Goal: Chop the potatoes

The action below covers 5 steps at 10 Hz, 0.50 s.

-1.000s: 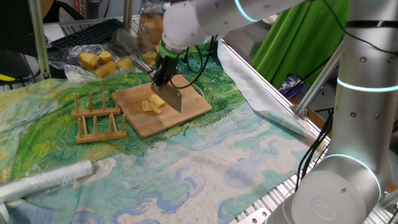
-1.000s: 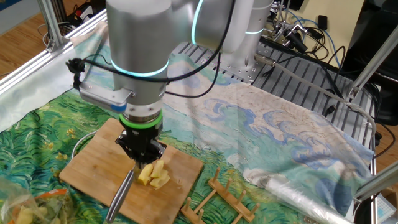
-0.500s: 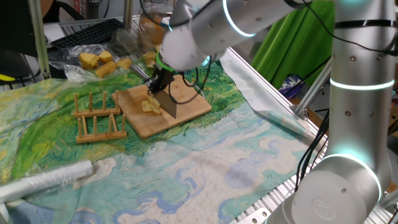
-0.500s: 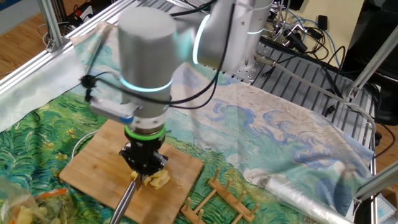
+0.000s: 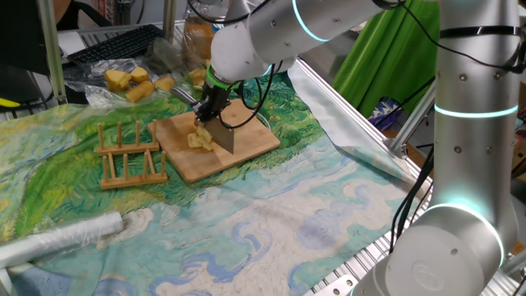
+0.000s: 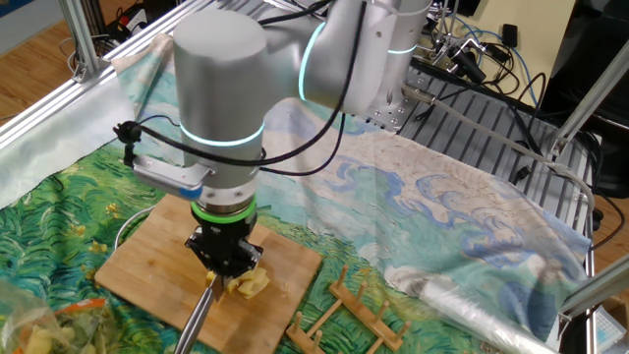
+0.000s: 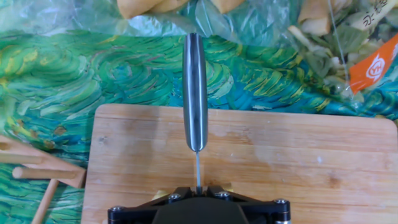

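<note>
While the knife (image 5: 222,134) stands blade-down on the wooden cutting board (image 5: 246,148), the gripper (image 6: 227,270) is clamped narrow around the tool, jaws pressed against it with no gap showing. The potatoes (image 5: 198,139), a small cluster of pale-yellow pieces, lie on the board right against the blade; in the other fixed view they (image 6: 252,285) sit just beneath the fingers. From the hand view the steel handle (image 7: 195,93) runs straight out past the far edge of the board (image 7: 298,162), and most of the board's surface to either side is bare wood.

Just beside the board stands a wooden rack (image 5: 130,156) with upright pegs, close to its near-left corner. Beyond that, the painted-pattern cloth (image 5: 246,222) spreads wide toward the table's metal edge, with only a roll of clear film (image 5: 62,238) lying well apart from the board near the front.

Behind the board, clear plastic bags (image 5: 123,82) hold yellow chunks of food, and the hand view shows a bag (image 7: 348,43) with leafy green scraps inside. An orange label (image 7: 376,62) on that bag carries a white round logo and some small writing too cut off to read.
</note>
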### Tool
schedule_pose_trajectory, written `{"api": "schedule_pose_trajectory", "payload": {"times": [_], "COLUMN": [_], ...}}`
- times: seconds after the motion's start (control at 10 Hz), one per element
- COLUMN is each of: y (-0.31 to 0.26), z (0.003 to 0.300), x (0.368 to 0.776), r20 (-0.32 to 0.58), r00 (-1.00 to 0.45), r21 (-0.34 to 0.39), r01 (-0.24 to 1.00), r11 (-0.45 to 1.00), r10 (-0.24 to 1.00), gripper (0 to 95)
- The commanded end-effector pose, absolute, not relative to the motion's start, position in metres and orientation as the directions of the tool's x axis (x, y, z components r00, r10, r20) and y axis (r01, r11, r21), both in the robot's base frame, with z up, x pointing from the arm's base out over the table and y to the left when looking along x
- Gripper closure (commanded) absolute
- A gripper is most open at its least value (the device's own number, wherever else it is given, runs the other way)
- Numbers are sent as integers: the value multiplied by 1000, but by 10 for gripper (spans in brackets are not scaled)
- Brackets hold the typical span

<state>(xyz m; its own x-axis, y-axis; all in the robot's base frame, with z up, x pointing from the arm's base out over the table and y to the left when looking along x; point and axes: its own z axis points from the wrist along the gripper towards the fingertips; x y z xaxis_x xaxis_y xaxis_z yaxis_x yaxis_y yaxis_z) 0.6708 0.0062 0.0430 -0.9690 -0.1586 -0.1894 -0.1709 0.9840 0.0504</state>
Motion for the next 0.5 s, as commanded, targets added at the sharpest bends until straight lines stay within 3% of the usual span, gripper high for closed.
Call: {"api": "schedule_pose_trajectory", "payload": {"times": [0.1,0.5], "y": [5,4], "z": [52,59], "x": [668,666], "r20": [-159,-157], "r00": [-974,-975], "r21": [36,34], "r01": [-170,-165], "r11": [985,986], "r10": [-162,-158], "gripper": [950,950]}}
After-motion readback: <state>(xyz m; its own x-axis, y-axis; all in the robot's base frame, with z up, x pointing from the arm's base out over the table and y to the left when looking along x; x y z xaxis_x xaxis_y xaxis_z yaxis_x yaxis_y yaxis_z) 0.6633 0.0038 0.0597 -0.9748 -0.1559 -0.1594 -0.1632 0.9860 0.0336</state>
